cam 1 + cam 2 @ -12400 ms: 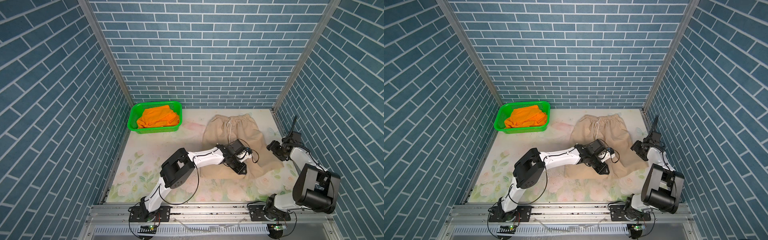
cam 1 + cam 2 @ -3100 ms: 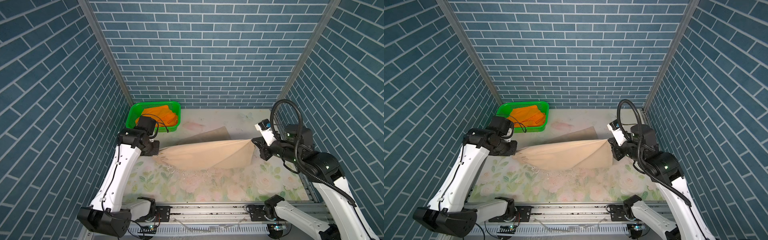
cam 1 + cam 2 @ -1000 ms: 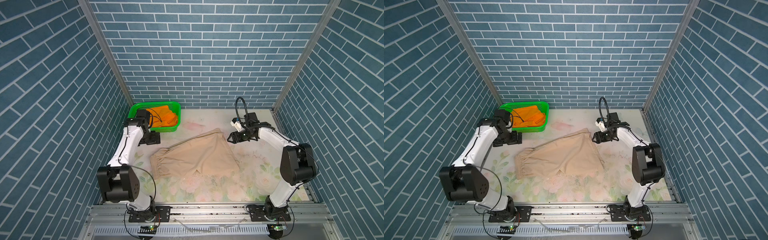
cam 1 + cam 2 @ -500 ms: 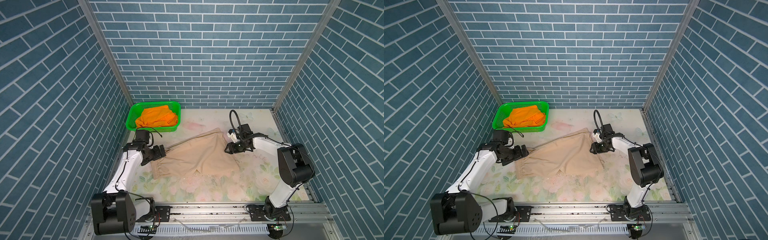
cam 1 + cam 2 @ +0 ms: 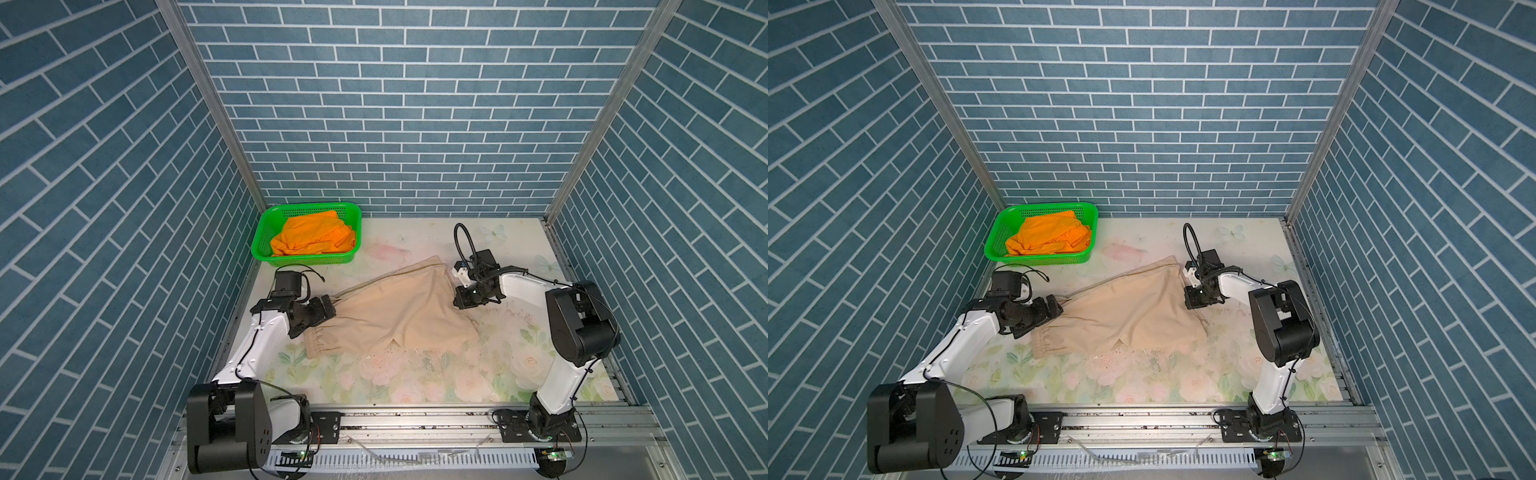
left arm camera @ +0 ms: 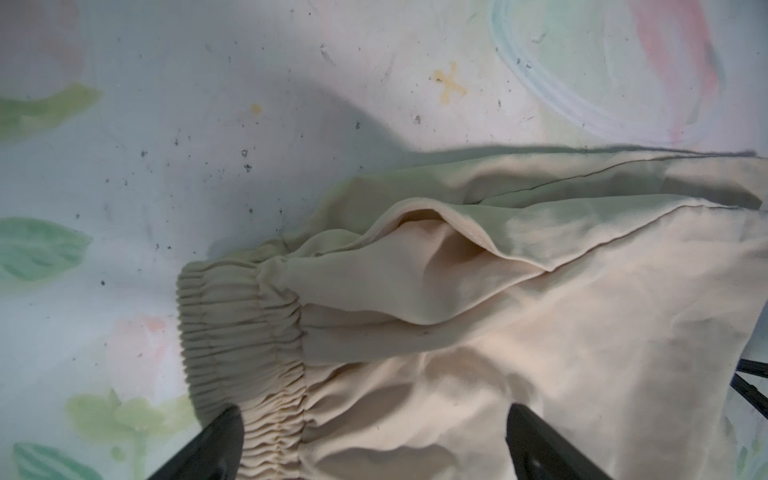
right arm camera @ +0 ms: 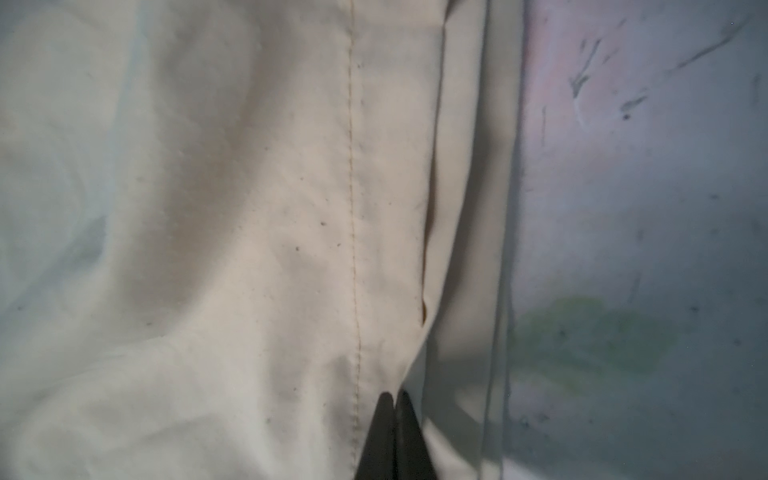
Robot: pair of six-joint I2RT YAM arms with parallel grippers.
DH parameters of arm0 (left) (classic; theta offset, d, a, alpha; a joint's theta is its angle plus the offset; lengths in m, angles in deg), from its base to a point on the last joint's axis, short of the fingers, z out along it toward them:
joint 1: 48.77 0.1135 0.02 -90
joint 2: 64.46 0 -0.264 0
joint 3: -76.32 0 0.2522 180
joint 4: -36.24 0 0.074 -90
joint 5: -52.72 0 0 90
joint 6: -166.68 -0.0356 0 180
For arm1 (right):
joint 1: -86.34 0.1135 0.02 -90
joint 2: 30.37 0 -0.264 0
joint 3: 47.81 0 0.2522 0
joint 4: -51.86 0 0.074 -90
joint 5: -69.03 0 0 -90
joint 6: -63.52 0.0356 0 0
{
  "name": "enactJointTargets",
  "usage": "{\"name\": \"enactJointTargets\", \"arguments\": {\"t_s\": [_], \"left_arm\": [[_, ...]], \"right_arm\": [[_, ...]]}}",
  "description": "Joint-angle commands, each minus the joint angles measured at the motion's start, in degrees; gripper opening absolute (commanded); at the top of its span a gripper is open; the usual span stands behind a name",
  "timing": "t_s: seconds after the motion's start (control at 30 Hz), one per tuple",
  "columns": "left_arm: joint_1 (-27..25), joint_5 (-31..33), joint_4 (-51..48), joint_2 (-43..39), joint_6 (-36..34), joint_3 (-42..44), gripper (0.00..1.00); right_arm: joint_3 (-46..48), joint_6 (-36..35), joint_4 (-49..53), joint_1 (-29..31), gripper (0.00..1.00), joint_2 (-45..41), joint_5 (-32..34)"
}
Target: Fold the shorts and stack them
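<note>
both top views are bright, sharp and evenly lit from above, the blue brick-pattern walls point(image 5: 395, 104) splaying at the edges. the wrist views are dimmer: a broad shadow crosses the floral-print worktop point(image 6: 311, 116), and the pale beige cloth shorts point(image 7: 208, 208) look softly blurred.

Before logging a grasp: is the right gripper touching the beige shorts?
Touching: right wrist view shows the right gripper shut on the beige shorts at their hem.

A green basket point(image 5: 309, 260) sits in the floral tabletop's point(image 5: 415, 374) far left corner, beside blue-brick walls point(image 5: 395, 124).
</note>
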Motion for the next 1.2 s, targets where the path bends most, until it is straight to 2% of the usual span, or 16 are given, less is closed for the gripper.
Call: {"name": "enactJointTargets", "arguments": {"t_s": [0.0, 0.3, 0.4, 0.43, 0.47, 0.5, 0.53, 0.73, 0.87, 0.97, 1.07, 1.1, 1.17], "left_arm": [[0.07, 1.09, 2.49, 0.52, 1.30, 1.50, 1.00], [0.02, 2.59, 5.98, 5.44, 2.28, 5.35, 1.00], [0.03, 2.39, 7.20, 6.63, 2.35, 6.05, 1.00], [0.07, 2.19, 7.45, 6.83, 2.36, 6.16, 1.00], [0.06, 2.00, 7.50, 6.93, 2.27, 6.21, 1.00], [0.07, 1.89, 7.46, 6.83, 2.14, 6.25, 1.00], [0.07, 2.21, 7.09, 6.65, 1.97, 6.25, 1.00], [0.07, 3.85, 5.35, 5.32, 1.05, 6.24, 1.00], [0.07, 3.93, 5.35, 5.85, 0.86, 6.25, 1.00], [0.07, 3.99, 5.28, 6.02, 0.63, 6.09, 1.00], [0.07, 4.26, 5.02, 5.91, 0.51, 5.99, 1.00], [0.07, 4.54, 5.00, 5.94, 0.43, 6.07, 1.00], [0.06, 5.13, 4.91, 6.03, 0.26, 6.15, 1.00]], "right_arm": [[0.16, 1.02, 0.07, 0.37, 0.00, -1.29, -0.62], [0.20, 0.93, 7.39, -0.19, 0.00, -9.88, 7.77], [0.08, 1.22, 11.59, -1.10, 0.00, -10.00, 5.89], [0.14, 1.38, 12.99, -1.06, 0.12, -9.71, 5.44], [0.67, 1.83, 13.51, -1.06, 0.28, -9.70, 4.94], [1.82, 2.04, 13.33, -1.02, 0.38, -9.89, 3.85], [3.06, 2.60, 12.93, -0.86, 0.44, -10.37, 3.65], [8.68, 4.99, 11.39, 0.16, 0.46, -12.27, 2.07], [11.00, 5.75, 10.75, 1.15, 0.43, -12.13, 2.16], [12.01, 6.19, 9.95, 1.25, 0.26, -12.87, 1.66], [12.04, 6.59, 9.88, 1.24, 0.03, -14.02, 1.20], [11.93, 6.57, 9.94, 1.24, 0.00, -14.50, 1.26], [11.58, 6.47, 11.06, 1.23, 0.00, -15.32, 2.18]]}}
